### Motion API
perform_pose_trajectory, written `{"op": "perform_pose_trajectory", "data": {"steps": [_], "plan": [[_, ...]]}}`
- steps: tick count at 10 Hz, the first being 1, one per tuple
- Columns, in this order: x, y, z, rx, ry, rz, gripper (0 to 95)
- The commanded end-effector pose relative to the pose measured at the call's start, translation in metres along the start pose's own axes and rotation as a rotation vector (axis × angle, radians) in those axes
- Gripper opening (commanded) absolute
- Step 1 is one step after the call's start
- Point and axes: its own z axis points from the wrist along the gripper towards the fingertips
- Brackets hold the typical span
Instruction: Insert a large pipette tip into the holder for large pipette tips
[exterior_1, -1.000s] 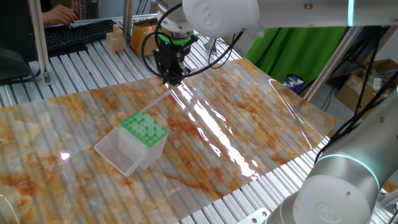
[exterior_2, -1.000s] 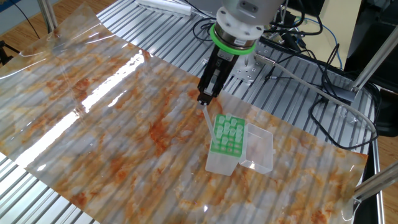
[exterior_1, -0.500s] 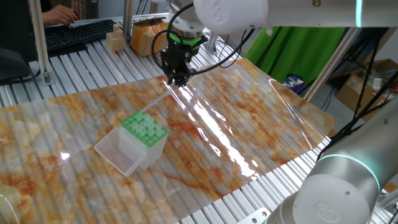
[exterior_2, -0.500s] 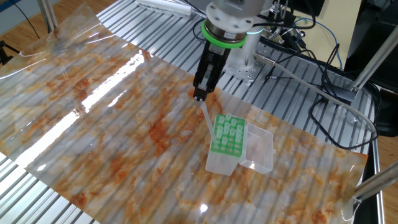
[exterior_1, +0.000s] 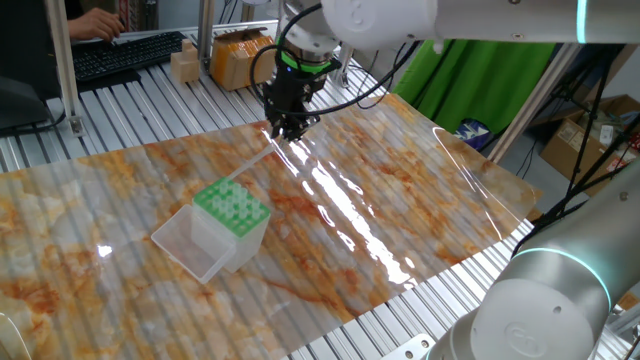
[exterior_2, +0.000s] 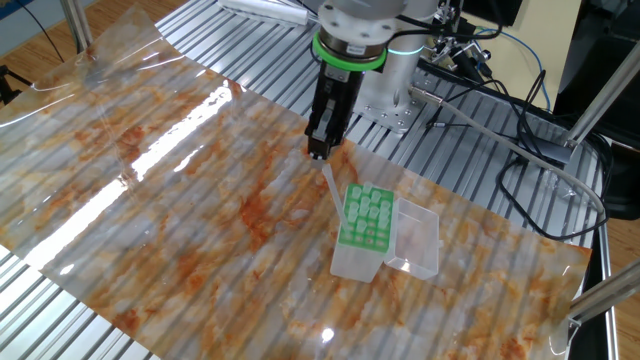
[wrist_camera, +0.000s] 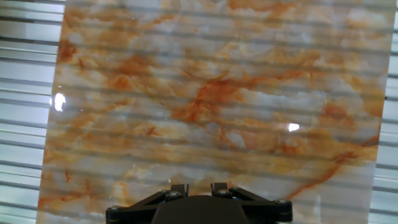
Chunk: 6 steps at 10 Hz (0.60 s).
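Observation:
The holder (exterior_1: 232, 205) is a small clear box with a green perforated rack and its clear lid (exterior_1: 190, 240) folded open on the marbled sheet; it also shows in the other fixed view (exterior_2: 366, 216). The large pipette tip (exterior_1: 250, 167) (exterior_2: 332, 185) is a thin translucent cone that leans out of the rack's far edge, point down in the rack, wide end up toward my gripper. My gripper (exterior_1: 287, 128) hangs just above and beyond the tip's upper end, apart from it (exterior_2: 316, 153). In the hand view its fingers (wrist_camera: 199, 185) stand slightly apart with nothing between them; tip and holder are out of that view.
A keyboard (exterior_1: 120, 55), a wooden block (exterior_1: 185, 65) and an orange box (exterior_1: 230, 55) lie beyond the sheet's far edge. Cables (exterior_2: 480, 90) and the arm's base plate sit behind the holder. Green cloth (exterior_1: 470, 80) hangs at the right.
My gripper has moved slightly down and to the side. The tip stays leaning in the rack. The holder has not moved.

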Motion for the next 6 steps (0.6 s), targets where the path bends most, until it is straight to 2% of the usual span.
{"op": "perform_pose_trajectory", "data": {"steps": [1,3,6], "plan": [[-0.0002,0.0011,0.0012,-0.005,0.017,0.025,19.0],[-0.0014,0.0022,0.0023,-0.016,0.046,0.056,19.0],[-0.0029,0.0049,0.0035,-0.021,0.061,0.088,19.0]]}}
